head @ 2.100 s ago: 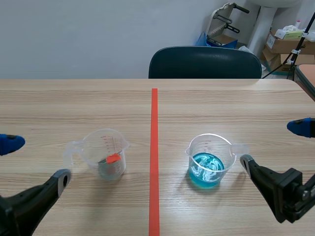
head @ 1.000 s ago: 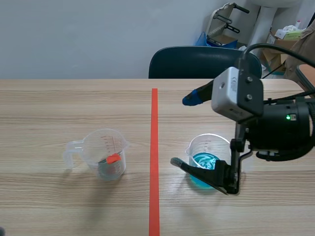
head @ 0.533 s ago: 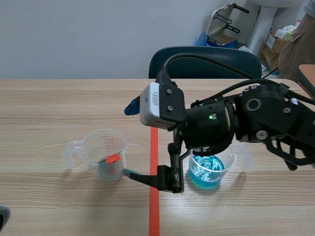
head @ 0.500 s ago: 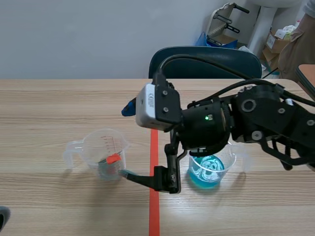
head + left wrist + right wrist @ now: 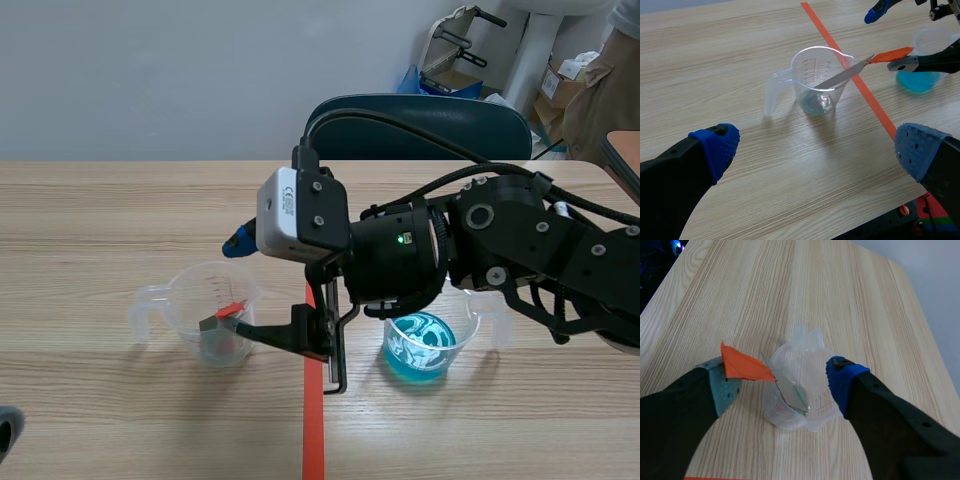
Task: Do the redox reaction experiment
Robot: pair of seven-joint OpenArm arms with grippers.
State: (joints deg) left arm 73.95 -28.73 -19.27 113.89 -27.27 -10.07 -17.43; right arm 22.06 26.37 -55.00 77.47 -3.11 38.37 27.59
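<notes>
A clear measuring cup (image 5: 212, 318) stands left of the tape line. In it leans a metal strip (image 5: 840, 77) with an orange end (image 5: 745, 365). My right arm comes across the line, and its gripper (image 5: 240, 287) straddles that orange end. In the right wrist view the orange end rests against the grey-green pad (image 5: 720, 385), while the blue pad (image 5: 842, 377) stands apart from it over the cup's (image 5: 792, 400) far rim. A second cup (image 5: 422, 343) holds blue liquid under the right arm. My left gripper (image 5: 817, 145) hangs open, short of the cup (image 5: 817, 82).
An orange-red tape line (image 5: 314, 220) splits the wooden table. A dark chair (image 5: 415, 125) stands at the far edge, with cardboard boxes (image 5: 570, 85) and a person's sleeve (image 5: 600, 70) at the back right.
My right arm has swung left across the tape line to the left cup. Its fingers have narrowed around the strip's orange end, which now sits higher. The left arm stays low.
</notes>
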